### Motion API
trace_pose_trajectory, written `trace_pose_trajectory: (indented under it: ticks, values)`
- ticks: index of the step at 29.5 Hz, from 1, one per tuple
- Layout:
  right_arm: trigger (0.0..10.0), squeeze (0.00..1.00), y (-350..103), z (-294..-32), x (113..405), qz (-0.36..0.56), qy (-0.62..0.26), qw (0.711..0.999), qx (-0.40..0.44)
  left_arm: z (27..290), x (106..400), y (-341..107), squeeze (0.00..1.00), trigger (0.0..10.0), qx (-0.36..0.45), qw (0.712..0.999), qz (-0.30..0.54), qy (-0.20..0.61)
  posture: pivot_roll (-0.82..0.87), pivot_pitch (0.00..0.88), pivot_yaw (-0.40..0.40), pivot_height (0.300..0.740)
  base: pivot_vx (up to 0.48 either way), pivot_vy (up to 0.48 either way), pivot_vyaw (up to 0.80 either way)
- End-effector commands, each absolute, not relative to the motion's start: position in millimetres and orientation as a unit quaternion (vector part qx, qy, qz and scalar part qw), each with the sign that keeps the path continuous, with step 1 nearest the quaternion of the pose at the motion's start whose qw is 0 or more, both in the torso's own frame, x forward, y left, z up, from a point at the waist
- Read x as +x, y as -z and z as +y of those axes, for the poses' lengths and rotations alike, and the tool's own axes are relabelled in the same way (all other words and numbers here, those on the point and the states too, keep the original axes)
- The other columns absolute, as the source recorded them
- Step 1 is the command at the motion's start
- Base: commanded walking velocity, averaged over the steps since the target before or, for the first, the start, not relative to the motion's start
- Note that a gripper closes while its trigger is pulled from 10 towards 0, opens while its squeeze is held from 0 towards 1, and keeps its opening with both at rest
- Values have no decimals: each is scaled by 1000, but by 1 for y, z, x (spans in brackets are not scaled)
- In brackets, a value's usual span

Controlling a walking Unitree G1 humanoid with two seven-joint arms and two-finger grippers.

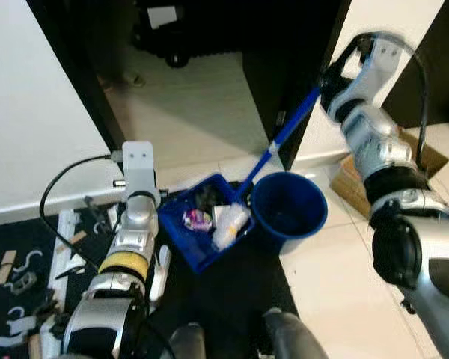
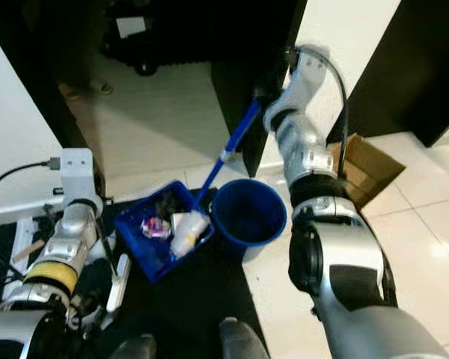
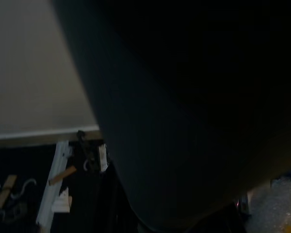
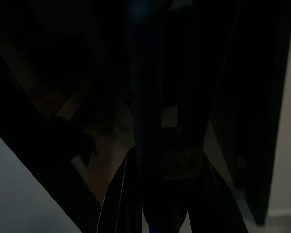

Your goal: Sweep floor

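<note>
On my far left, scattered scraps (image 1: 19,273) are lying on the dark floor mat (image 1: 232,288) beside a white strip. My left arm is reaching forward over that mat, and my left gripper (image 1: 137,161) is sitting just behind the blue dustpan (image 1: 187,239); I cannot tell whether its fingers are spread or pressed together, since the wrist block is covering them. The dustpan is held up above the mat, tilted, and is carrying a crumpled wrapper (image 1: 197,219) and white paper scraps (image 1: 228,224). Just beside its right edge a round blue bucket (image 1: 288,206) is standing upright, touching or nearly touching it, at the border of mat and pale tiled floor (image 1: 337,277). A blue handle (image 1: 288,127) is slanting up from the dustpan to my right gripper (image 1: 328,81), which is pinching its upper end near the dark door frame. Farther right a cardboard box (image 1: 352,176) is lying on the tiles behind my right arm.
</note>
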State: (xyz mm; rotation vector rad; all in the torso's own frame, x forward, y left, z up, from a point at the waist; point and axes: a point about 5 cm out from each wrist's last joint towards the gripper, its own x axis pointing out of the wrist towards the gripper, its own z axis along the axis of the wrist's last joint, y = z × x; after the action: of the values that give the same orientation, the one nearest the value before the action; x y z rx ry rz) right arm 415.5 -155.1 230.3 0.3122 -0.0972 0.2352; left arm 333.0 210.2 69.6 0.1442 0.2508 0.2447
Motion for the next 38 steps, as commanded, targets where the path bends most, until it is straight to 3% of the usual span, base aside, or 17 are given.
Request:
trace_pose_trajectory:
  ticks: [1, 6, 25, 38]
  values:
    - [10000, 0, -248, -172, 417, -82, -92, 977, 172, 212, 334, -72, 0, 10000, 65, 982, 120, -130, 25, 10, -24, 740, 0, 0, 0]
    - [10000, 0, -258, -179, 419, -96, -82, 977, 171, 213, 334, -72, 0, 10000, 64, 982, 121, -131, 24, 12, -25, 740, 0, 0, 0]
    - [10000, 0, -314, -255, 409, -167, 30, 975, 144, 214, 332, -72, 0, 10000, 64, 982, 120, -129, 24, 21, -24, 740, 0, 0, 0]
    - [10000, 0, -307, -294, 395, -183, 135, 970, 85, 213, 332, -73, 0, 10000, 65, 984, 115, -123, 18, 36, -12, 740, 0, 0, 0]
